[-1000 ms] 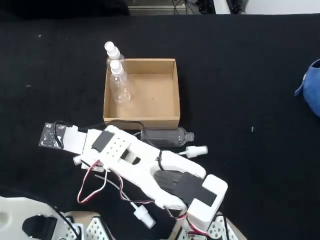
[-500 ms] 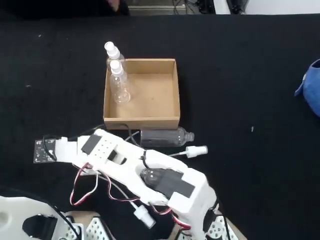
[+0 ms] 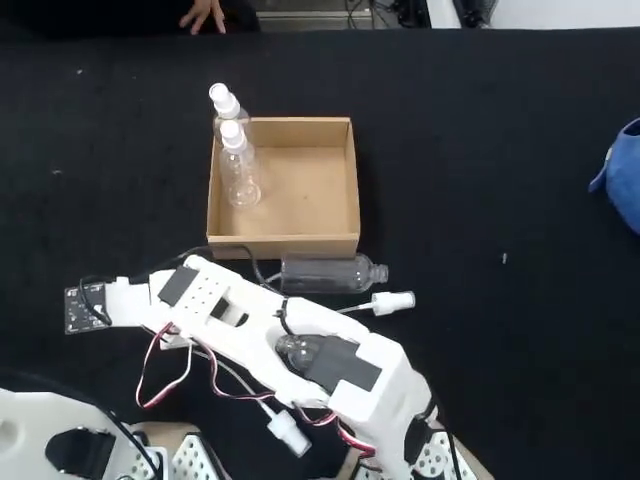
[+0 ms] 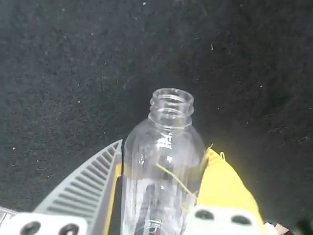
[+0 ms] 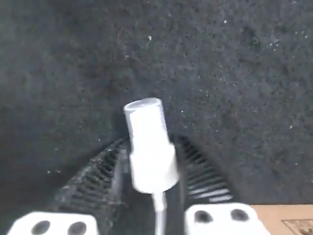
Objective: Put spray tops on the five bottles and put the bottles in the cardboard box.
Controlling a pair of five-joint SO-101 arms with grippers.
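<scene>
My left gripper [image 4: 164,147] is shut on a clear bottle [image 4: 166,142] with an open neck and no spray top, held over the black table. My right gripper [image 5: 149,142] is shut on a white spray top [image 5: 149,147], its tube trailing back between the fingers. The cardboard box [image 3: 345,180] stands mid-table with one topped bottle [image 3: 238,165] standing inside. A second topped bottle [image 3: 224,100] is at its far left corner. An uncapped bottle [image 3: 325,272] lies along the box's near wall, with a loose spray top [image 3: 392,300] beside it.
A white arm [image 3: 260,320] stretches across the table's front, from the near right toward the left. Another loose spray top [image 3: 285,432] lies by the arm bases. A blue object [image 3: 625,185] sits at the right edge. The black table [image 3: 480,150] surrounds the box.
The white arm's wrist end has swung left and toward the table's front. The box and the bottles by it have not moved.
</scene>
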